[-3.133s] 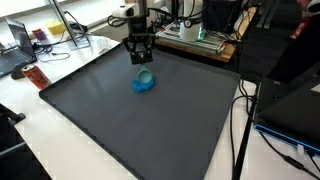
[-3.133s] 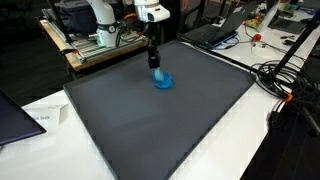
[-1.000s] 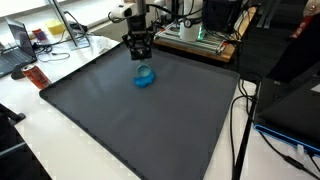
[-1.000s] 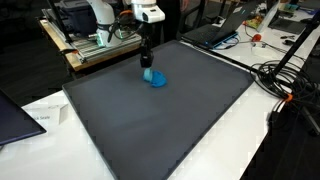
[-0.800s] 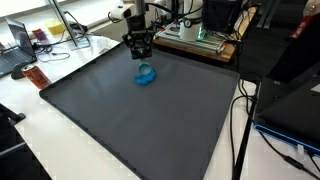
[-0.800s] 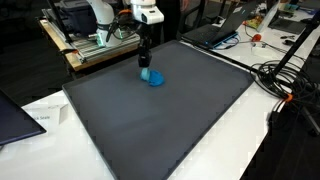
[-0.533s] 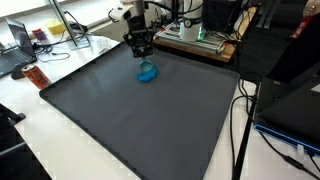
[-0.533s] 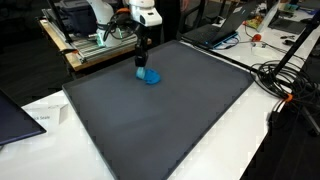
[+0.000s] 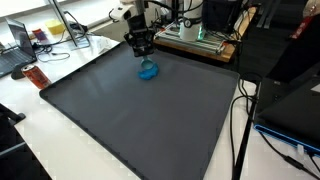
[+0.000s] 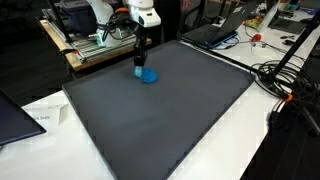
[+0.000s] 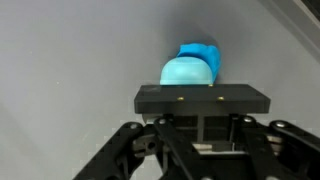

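A small blue object [image 9: 149, 71] lies on the dark grey mat [image 9: 130, 125] near its far edge, and both exterior views show it [image 10: 148, 76]. My gripper [image 9: 143, 56] points straight down onto it and appears shut on a light turquoise cup touching it, low over the mat [image 10: 160, 125]. In the other exterior view the fingers [image 10: 139, 66] meet the turquoise cup's top. In the wrist view the blue object [image 11: 190, 65] shows just past the gripper's black body [image 11: 203, 97]. The fingertips themselves are hidden there.
The mat lies on a white table. A red item [image 9: 36, 77] and a laptop [image 9: 15, 45] are beside one edge. Lab equipment [image 9: 195, 35] stands behind the far edge. Cables [image 10: 290, 88] and a dark laptop [image 10: 12, 118] flank the mat.
The gripper and the blue object have moved together across the mat towards its far edge and a little sideways.
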Motion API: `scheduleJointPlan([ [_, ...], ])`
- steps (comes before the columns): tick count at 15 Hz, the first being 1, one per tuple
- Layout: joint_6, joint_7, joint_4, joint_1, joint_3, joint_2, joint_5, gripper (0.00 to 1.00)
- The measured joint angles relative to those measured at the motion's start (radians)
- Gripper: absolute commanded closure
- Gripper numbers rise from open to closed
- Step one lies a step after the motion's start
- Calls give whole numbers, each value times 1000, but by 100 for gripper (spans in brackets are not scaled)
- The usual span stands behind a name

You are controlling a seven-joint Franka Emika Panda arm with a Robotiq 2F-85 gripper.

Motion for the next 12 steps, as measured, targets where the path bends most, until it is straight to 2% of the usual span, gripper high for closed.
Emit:
scheduleJointPlan([
  [7,115,-25,-50,4,3,-97,62,78],
  [12,116,-27,-59,5,-20,-135,199,78],
])
